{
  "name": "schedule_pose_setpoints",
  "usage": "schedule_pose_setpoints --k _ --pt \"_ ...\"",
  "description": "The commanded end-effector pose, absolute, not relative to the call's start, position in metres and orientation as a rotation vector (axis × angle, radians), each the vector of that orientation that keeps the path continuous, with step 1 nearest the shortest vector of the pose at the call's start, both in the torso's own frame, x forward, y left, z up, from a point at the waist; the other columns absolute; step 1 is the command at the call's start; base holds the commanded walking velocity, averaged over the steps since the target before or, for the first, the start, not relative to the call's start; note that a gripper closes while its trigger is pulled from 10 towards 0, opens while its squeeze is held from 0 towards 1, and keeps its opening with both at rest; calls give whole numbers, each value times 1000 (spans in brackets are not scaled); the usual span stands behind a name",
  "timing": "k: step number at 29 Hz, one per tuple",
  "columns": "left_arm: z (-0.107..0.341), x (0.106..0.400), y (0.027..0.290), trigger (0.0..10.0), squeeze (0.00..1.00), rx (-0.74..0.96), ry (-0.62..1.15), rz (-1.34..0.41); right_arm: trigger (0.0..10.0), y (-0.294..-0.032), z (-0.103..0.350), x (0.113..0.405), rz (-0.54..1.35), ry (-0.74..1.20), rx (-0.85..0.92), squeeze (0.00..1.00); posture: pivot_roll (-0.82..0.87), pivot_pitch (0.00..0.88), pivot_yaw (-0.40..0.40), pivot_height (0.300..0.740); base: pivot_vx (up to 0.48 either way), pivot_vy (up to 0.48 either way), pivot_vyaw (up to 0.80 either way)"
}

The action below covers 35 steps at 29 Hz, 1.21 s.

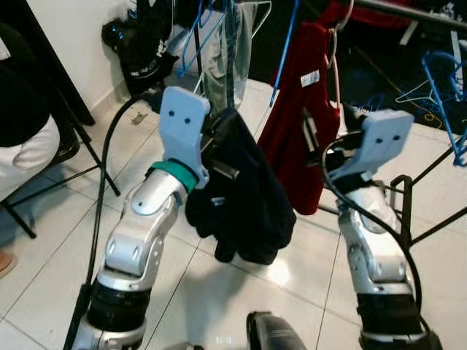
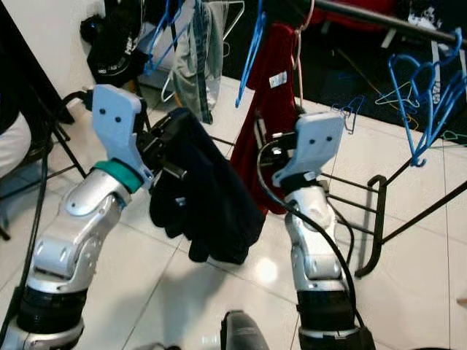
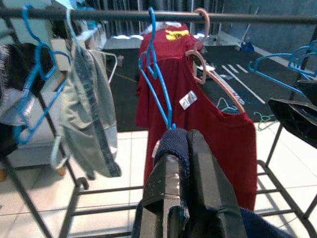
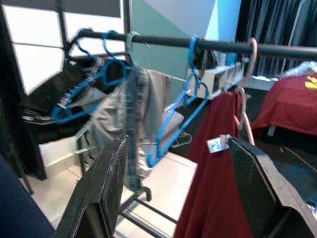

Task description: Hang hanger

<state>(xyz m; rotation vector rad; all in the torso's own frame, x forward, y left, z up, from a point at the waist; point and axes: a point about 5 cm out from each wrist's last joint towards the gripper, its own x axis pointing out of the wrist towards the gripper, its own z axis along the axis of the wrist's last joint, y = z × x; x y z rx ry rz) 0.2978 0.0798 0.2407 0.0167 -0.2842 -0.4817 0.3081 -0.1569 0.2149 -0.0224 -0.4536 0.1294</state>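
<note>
From my left eye, my left hand is raised in front of me, clenched on a dark navy garment that droops from it in a bunched mass above the white tiled floor. My right hand is lifted beside it, close to a red garment hanging from a pink hanger on the rail. At the far left a seated person is partly in view.

From my right eye, the same scene: the black rail crosses the top, with an empty blue hanger hooked on it just left of the red garment, and more blue hangers clustered at the right end of the rack.

In my left wrist view, my fingers are pressed together with the navy cloth pinched between them. Straight beyond them the empty blue hanger hangs from the rail, in front of the red garment; a grey-green garment hangs further along.

In my right wrist view, my two fingers stand wide apart, released, holding nothing. Between them I see the rail, the grey-green garment and the blue hanger beside the red garment.
</note>
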Motion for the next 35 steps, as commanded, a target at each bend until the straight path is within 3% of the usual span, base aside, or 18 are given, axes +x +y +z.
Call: schedule_pose_setpoints --k 1,7,19,22,31,35 --pt "250 296 84 10000 0 30 -342 -464 10000 -154 218 308 146 -467 -10 0 -94 110 81 740 469 0 0" --pt "248 293 80 10000 0 38 -340 -504 10000 -158 222 309 120 -479 -16 0 -92 112 82 740 469 0 0" --pt "224 243 64 10000 0 81 -229 -1028 10000 -209 229 320 -188 -438 -120 0 -89 120 79 740 467 0 0" --pt "223 239 66 10000 0 84 -215 -1066 10000 -214 230 321 -207 -435 -122 0 -89 120 79 740 459 0 0" --pt "227 235 80 10000 0 91 -199 -1129 10000 -215 230 328 -160 -395 -66 0 -88 132 70 740 0 0 0" --pt "229 231 82 10000 0 85 -204 -1160 10000 -223 227 329 -239 -355 -71 0 -85 134 64 740 0 0 0"
